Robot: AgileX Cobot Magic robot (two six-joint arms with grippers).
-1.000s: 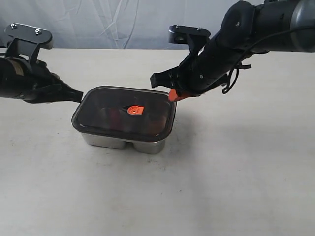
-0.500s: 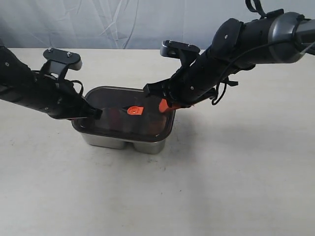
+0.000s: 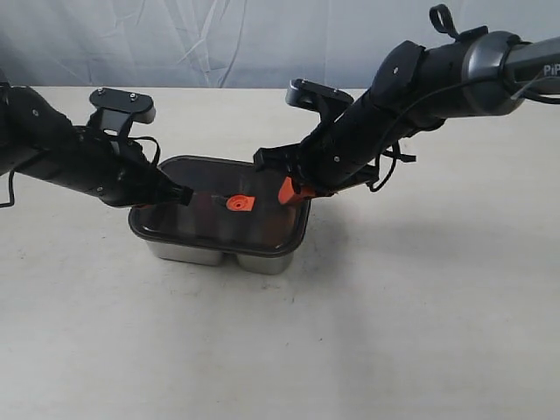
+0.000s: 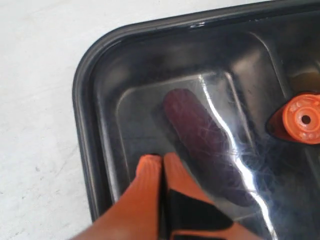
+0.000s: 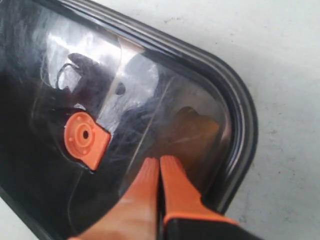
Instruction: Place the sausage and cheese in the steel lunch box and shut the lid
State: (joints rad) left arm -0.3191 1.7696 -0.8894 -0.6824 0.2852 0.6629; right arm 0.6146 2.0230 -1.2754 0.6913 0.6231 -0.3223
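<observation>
Dark translucent lid (image 3: 203, 220) is sitting closed on the steel lunch box (image 3: 188, 252), the sausage (image 4: 210, 145) and cheese (image 5: 196, 125) showing dimly beneath. The left gripper (image 4: 161, 159) and right gripper (image 5: 159, 161) are touching the lid's top, their fingers pressed together and holding nothing.

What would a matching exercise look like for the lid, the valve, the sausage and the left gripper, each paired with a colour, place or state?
Things:
1. lid
2. valve
3. sausage
4. left gripper

Descriptions:
A. shut, tips together
B. orange, at the lid's middle
C. dark and see-through, sitting on the lunch box
D. under the lid, inside the lunch box

Pairs: 1-C, 2-B, 3-D, 4-A
</observation>
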